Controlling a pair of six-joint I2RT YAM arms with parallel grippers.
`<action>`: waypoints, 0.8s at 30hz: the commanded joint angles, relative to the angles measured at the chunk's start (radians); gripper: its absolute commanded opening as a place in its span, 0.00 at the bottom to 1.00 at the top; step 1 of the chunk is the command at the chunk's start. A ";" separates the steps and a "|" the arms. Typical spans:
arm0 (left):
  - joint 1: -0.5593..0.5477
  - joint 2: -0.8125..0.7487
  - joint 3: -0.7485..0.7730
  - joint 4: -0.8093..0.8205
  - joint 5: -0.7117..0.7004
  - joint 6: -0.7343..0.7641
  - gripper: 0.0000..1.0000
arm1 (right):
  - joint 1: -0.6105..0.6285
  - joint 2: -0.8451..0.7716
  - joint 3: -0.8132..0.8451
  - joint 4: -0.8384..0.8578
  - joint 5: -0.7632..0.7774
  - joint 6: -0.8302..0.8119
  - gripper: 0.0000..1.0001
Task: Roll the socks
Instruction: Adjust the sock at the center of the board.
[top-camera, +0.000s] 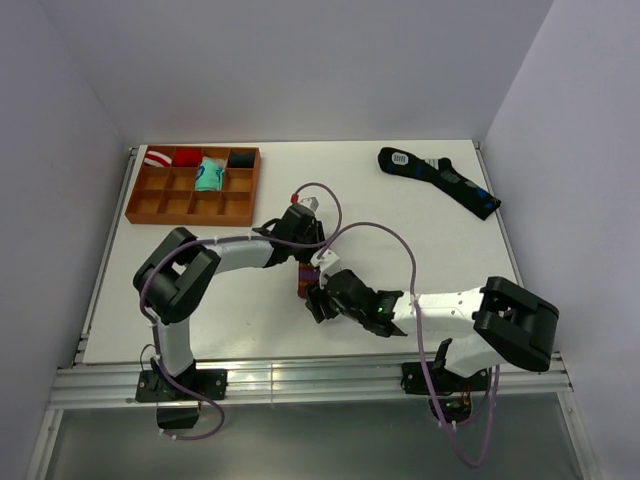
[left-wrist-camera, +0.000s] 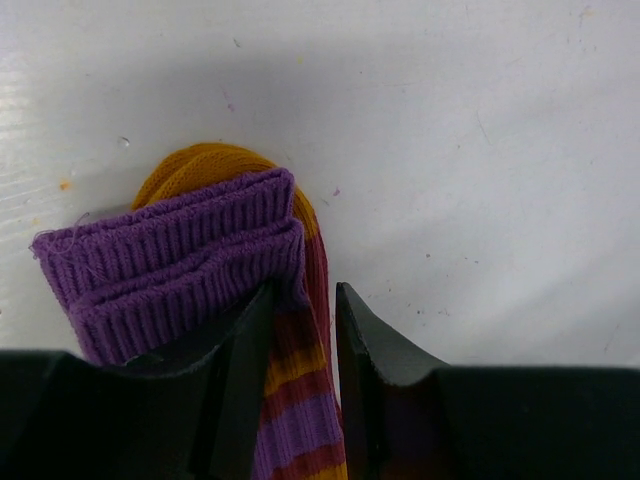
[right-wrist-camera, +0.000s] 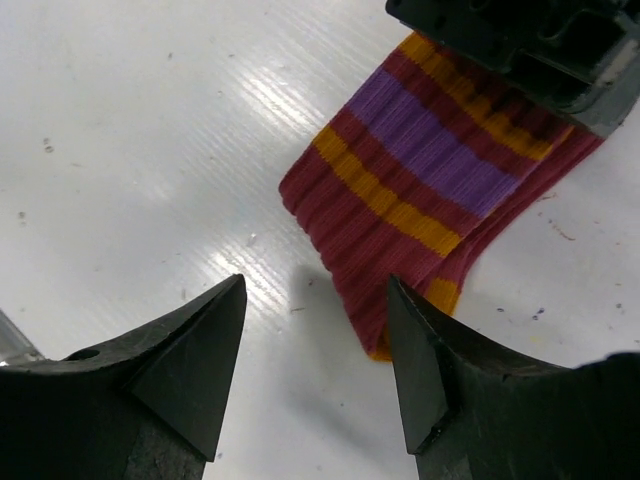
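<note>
The maroon sock (left-wrist-camera: 296, 380), with orange and purple stripes, lies folded on the white table. Its purple ribbed cuff (left-wrist-camera: 180, 260) is doubled over an orange end (left-wrist-camera: 200, 165). My left gripper (left-wrist-camera: 303, 290) is shut on a striped fold of the sock. In the top view the left gripper (top-camera: 303, 255) stands over the sock (top-camera: 301, 282) at the table's middle. My right gripper (right-wrist-camera: 315, 295) is open and empty, just short of the sock's (right-wrist-camera: 400, 180) near end, its right finger beside the sock's edge. It sits just below the sock in the top view (top-camera: 320, 302).
A wooden compartment tray (top-camera: 160, 205) at the back left holds several small rolled bundles in its far row. A long black sock with blue marks (top-camera: 440, 180) lies at the back right. Cables loop over both arms.
</note>
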 joint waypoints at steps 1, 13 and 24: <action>0.020 0.061 0.009 -0.094 0.086 0.046 0.38 | 0.006 -0.007 0.053 0.016 0.067 -0.048 0.66; 0.050 0.054 -0.049 -0.148 0.183 0.085 0.39 | 0.015 -0.023 0.082 -0.026 0.061 -0.126 0.66; 0.060 0.006 -0.103 -0.176 0.201 0.112 0.41 | 0.058 -0.014 0.062 -0.001 0.050 -0.103 0.66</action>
